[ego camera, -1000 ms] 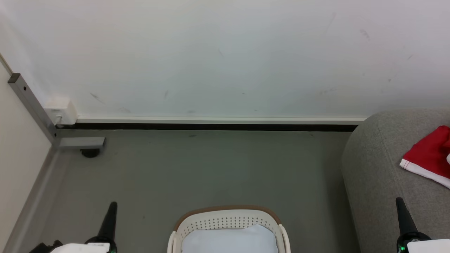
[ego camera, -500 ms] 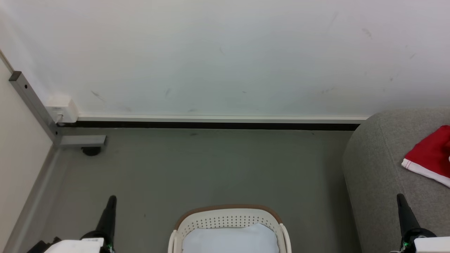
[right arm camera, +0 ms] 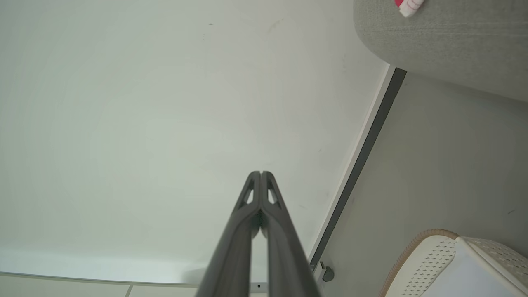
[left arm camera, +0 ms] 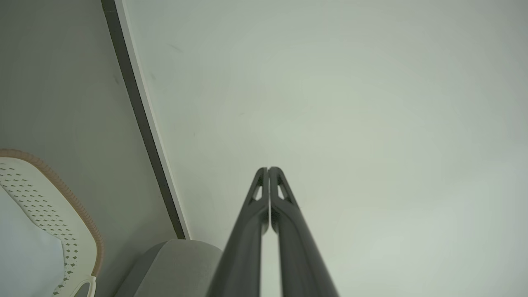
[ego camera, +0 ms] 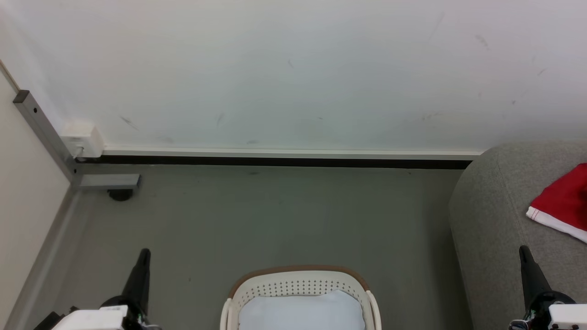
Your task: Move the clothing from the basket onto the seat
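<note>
Facing a room corner: we see grey floor (ego camera: pixel 275 215) ahead of the left gripper and a white scuffed wall (ego camera: pixel 293 68) beyond both grippers' tips. A dark skirting strip (ego camera: pixel 275 162) with a pale top edge runs along the wall's foot. Far ahead and left of the left gripper (ego camera: pixel 143 256), a slanted grey metal post (ego camera: pixel 43 133) meets the floor, with a small white box (ego camera: pixel 82 140) fixed at its foot.

Left gripper: fingers pressed together in its wrist view, nothing between them, pointing at the wall. Right gripper (ego camera: pixel 524 254): the same, fingers together and holding nothing.

The basket (ego camera: pixel 298 271) sits on the floor between the two grippers, set back from both fingertips toward the robot, touching neither. It is white and perforated with a brown rim band, cut off by the bottom edge of the head view. Inside it lies pale fabric (ego camera: pixel 300 311), smooth and filling the visible part; we cannot tell what garment it is.

The seat (ego camera: pixel 495 206), grey woven with a rounded corner, spreads to both sides of the right gripper, which shows against its grey surface in the head view; we cannot tell whether they touch. Clothing (ego camera: pixel 562 201), red with a white striped hem, lies on the seat, ahead and right of the right gripper's tip, apart from it and partly cut off by the frame.
</note>
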You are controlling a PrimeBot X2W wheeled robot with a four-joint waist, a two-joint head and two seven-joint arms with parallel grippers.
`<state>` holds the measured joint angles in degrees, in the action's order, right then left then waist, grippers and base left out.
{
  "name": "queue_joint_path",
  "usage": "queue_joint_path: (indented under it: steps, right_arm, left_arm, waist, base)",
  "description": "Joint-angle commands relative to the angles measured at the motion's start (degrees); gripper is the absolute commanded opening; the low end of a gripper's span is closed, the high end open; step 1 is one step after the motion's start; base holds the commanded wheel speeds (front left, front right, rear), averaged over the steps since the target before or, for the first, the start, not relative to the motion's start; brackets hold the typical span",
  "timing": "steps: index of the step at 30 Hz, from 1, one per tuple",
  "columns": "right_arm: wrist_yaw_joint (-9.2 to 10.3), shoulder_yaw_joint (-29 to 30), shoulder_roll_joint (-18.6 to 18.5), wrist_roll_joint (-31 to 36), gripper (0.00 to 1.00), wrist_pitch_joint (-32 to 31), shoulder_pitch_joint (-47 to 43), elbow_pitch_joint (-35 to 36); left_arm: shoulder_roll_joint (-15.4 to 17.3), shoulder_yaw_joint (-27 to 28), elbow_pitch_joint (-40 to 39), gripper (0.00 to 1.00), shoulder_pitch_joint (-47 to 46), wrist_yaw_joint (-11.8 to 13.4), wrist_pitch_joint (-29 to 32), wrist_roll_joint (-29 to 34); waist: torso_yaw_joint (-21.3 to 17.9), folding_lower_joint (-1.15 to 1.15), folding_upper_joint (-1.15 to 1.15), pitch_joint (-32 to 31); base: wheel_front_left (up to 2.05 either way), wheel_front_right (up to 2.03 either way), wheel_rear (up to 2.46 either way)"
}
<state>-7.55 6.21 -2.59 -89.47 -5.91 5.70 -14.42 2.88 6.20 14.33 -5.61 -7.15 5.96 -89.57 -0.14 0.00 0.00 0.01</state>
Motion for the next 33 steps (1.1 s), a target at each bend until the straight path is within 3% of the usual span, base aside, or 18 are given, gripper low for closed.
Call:
queue_joint_path:
  steps: [1,33]
  right_arm:
    - [0.11,0.32,-0.5,-1.34,0.0,-0.33,0.63,0.47]
    - [0.12,0.46,-0.5,-2.99,0.0,-0.82,0.92,0.54]
  left_arm:
    - [0.11,0.31,-0.25,0.0,-0.77,-0.4,0.29,-1.27]
    - [0.02,0.47,-0.36,0.0,-0.95,-0.48,0.81,-3.15]
  waist:
    - [0.04,0.0,0.0,0.04]
    - [0.14,0.0,0.0,0.16]
  base:
    - [0.0,0.0,0.0]
    - [0.0,0.0,0.0]
